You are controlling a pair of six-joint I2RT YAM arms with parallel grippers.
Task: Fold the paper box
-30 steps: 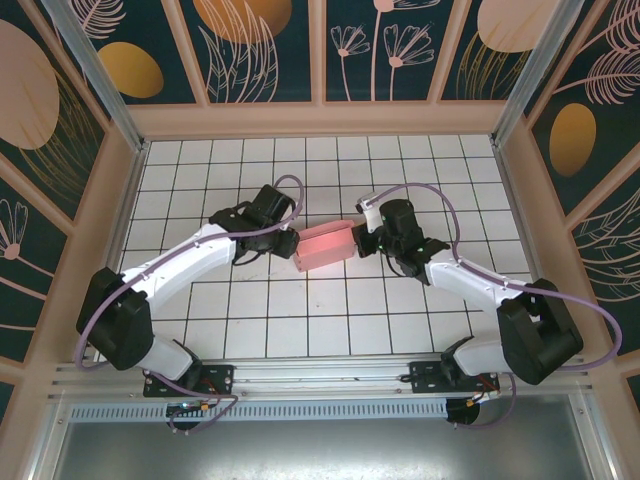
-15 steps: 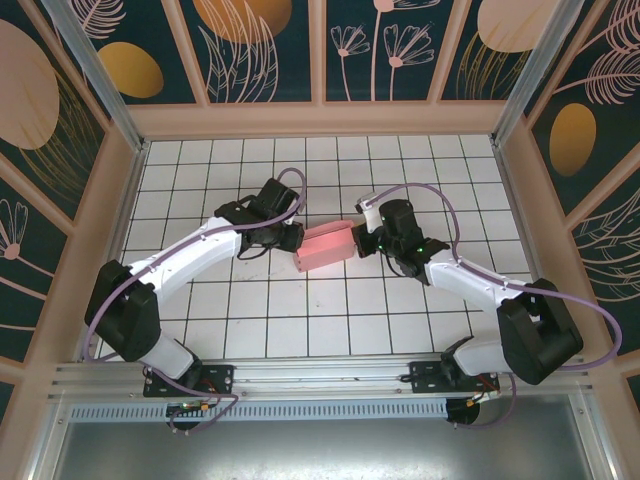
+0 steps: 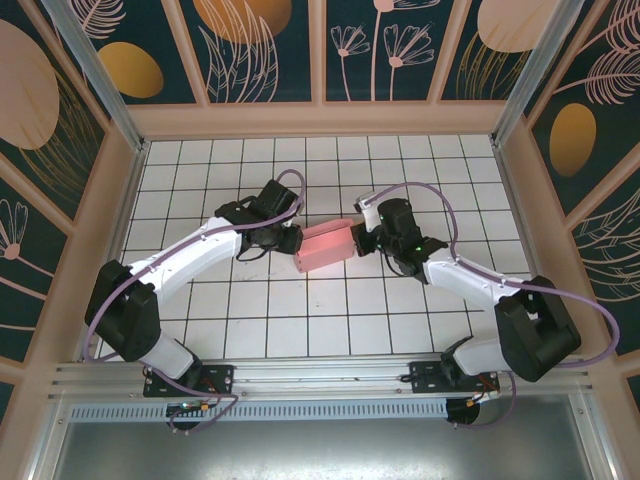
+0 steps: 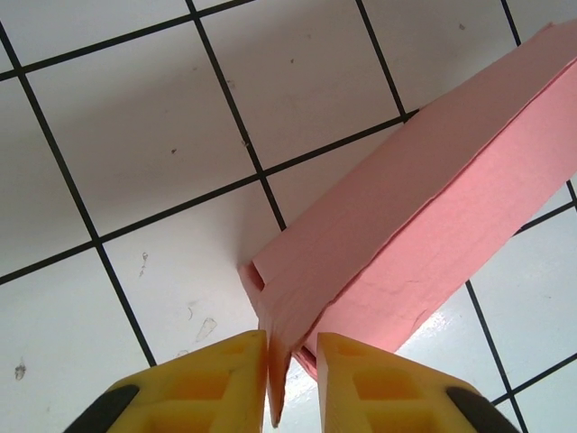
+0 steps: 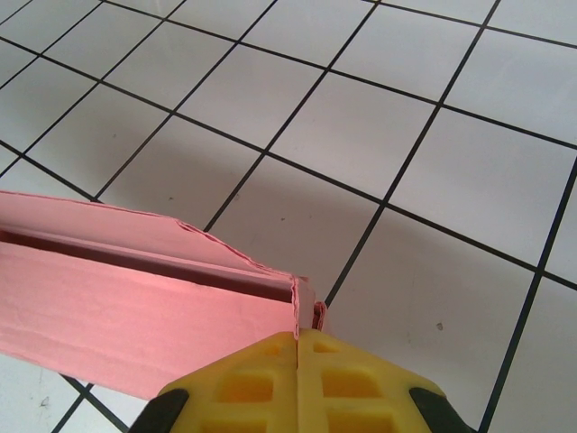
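I see the paper box (image 3: 325, 245) as a pink shape with upright walls near the middle of the tiled counter (image 3: 300, 330), between my two arms. My left claw (image 4: 290, 347) is narrow, pinching a flap at one end. My right claw (image 5: 297, 338) is clamped tight on the opposite corner.

Free tiles (image 3: 300, 330) fwd/aft of paper box (image 3: 326, 247)

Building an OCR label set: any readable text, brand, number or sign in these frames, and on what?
None to read.
The pink paper box is plain card on every face seen.
The left gripper and right gripper pinching it are plain yellow, unmarked.
The wall panels carry only leaf and circle patterns.
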